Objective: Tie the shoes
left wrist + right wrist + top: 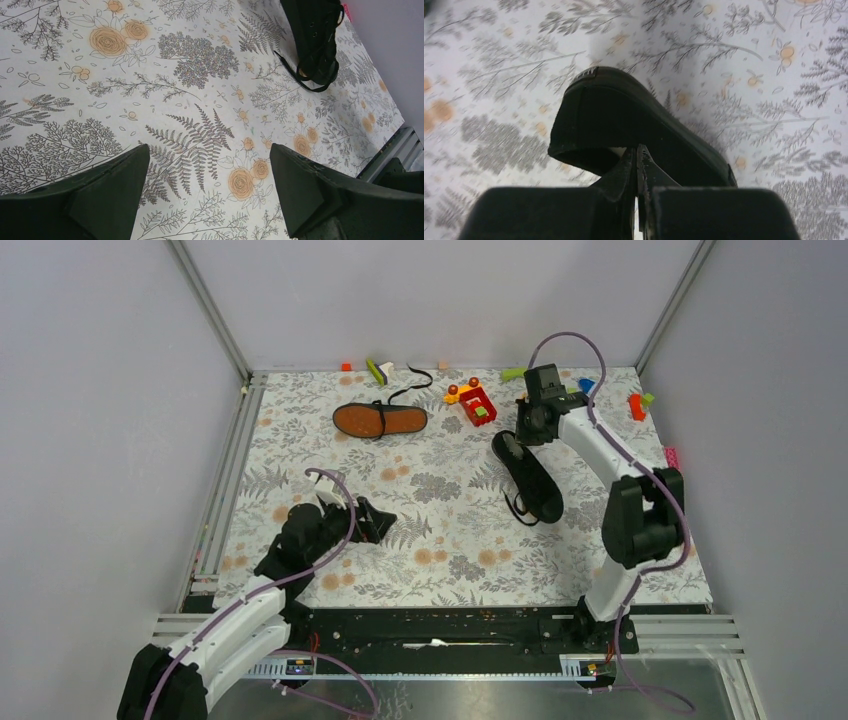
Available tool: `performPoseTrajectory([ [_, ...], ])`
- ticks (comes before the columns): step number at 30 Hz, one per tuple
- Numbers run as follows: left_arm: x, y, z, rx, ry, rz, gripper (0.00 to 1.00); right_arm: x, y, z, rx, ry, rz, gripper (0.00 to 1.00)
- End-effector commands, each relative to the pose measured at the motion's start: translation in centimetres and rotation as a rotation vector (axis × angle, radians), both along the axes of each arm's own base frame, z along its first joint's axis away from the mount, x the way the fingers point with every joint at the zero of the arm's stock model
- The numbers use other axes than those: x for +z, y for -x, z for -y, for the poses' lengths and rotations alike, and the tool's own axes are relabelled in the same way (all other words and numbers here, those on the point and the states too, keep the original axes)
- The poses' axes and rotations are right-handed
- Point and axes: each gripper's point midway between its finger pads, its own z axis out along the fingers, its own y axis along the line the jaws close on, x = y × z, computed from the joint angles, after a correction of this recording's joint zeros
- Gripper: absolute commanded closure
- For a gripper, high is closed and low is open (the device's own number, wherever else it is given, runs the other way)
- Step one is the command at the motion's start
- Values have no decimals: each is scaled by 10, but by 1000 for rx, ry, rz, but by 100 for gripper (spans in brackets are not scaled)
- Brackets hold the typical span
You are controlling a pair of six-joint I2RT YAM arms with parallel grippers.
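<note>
Work cell, seen from above. You face a plain grey back wall (430,300), joined to a left wall (100,440) and a right wall (770,390) by slanting metal posts (210,310). The table (440,530) before you is covered by a white cloth (200,60) printed with grey ferns and orange flowers. Along its left side run metal rails (225,500); a black rail (450,625) crosses the near edge. The light is even and the shadows are soft.
</note>
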Motion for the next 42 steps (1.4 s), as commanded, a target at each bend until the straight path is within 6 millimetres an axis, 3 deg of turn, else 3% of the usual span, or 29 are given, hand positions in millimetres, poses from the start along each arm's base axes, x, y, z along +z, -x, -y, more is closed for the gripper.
performPoseTrajectory([
  [1,17,-1,6,-35,27,80,2,59,28,-19,-21,-59,83,100],
  [14,27,7,5,-49,56,129,2,177,122,-81,46,-436,245,100],
  [18,31,9,3,-45,65,146,2,187,147,-108,103,-533,217,100],
  [23,33,11,-2,-23,68,166,2,170,168,-140,162,-584,137,100],
  [26,32,11,-2,-23,69,167,2,152,162,-146,150,-574,120,100],
  [33,26,9,9,-79,61,134,1,109,117,-135,148,-370,145,100],
  [39,14,5,18,-112,41,65,2,67,68,-152,216,-424,-5,100],
  [42,6,2,20,-116,26,24,3,51,47,-152,226,-386,-11,100],
])
